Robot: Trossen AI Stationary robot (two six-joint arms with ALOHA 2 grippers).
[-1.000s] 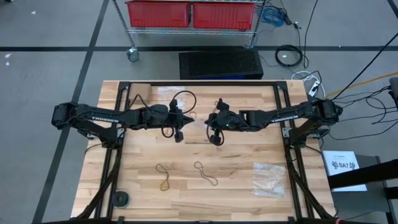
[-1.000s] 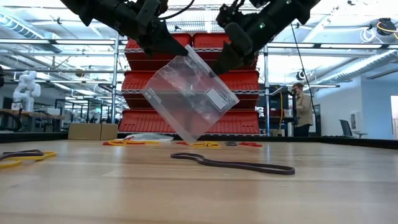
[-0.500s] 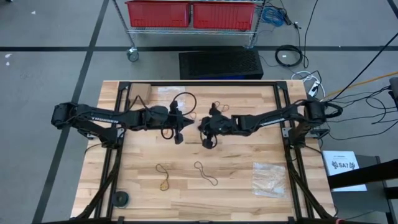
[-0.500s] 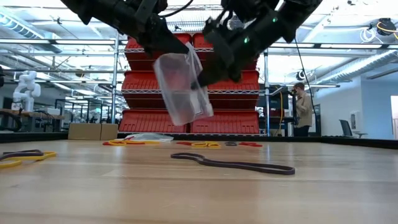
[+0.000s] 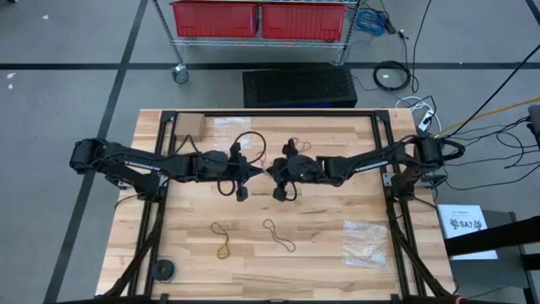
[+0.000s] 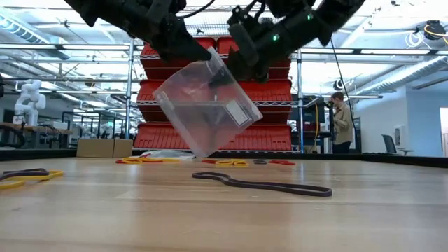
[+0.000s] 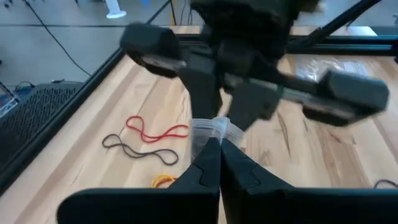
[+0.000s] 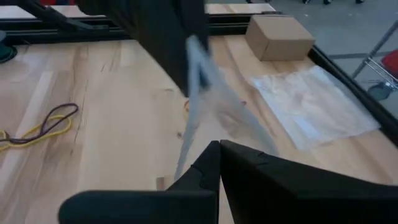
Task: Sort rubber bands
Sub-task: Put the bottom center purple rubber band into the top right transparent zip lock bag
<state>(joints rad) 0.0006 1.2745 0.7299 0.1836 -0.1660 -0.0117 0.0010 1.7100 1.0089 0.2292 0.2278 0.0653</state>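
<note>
The left gripper [image 5: 256,170] and the right gripper [image 5: 272,171] meet nose to nose above the middle of the bench [image 5: 194,253], each clamped shut on the top edge of one clear plastic bag [image 6: 205,108]. The bag hangs between them, tilted, clear of the wood, with a pale label on its right side (its mouth looks pulled apart, though I cannot say how far).

Below and nearer, a dark rubber band [image 6: 262,185] lies stretched flat, and to its left a yellow band [image 5: 224,249] lies just beside another dark loop [image 5: 221,230]. On the far side of the grippers, red, yellow and dark bands [image 6: 147,160] are scattered near the bench's far edge. A second clear bag [image 5: 365,242] rests flat at the near right, a third [image 8: 311,106] at the far left beside a small cardboard box [image 5: 189,126].

Beyond the bench stand racks of red bins [image 6: 157,91], and a person [image 6: 341,123] stands at the right.
</note>
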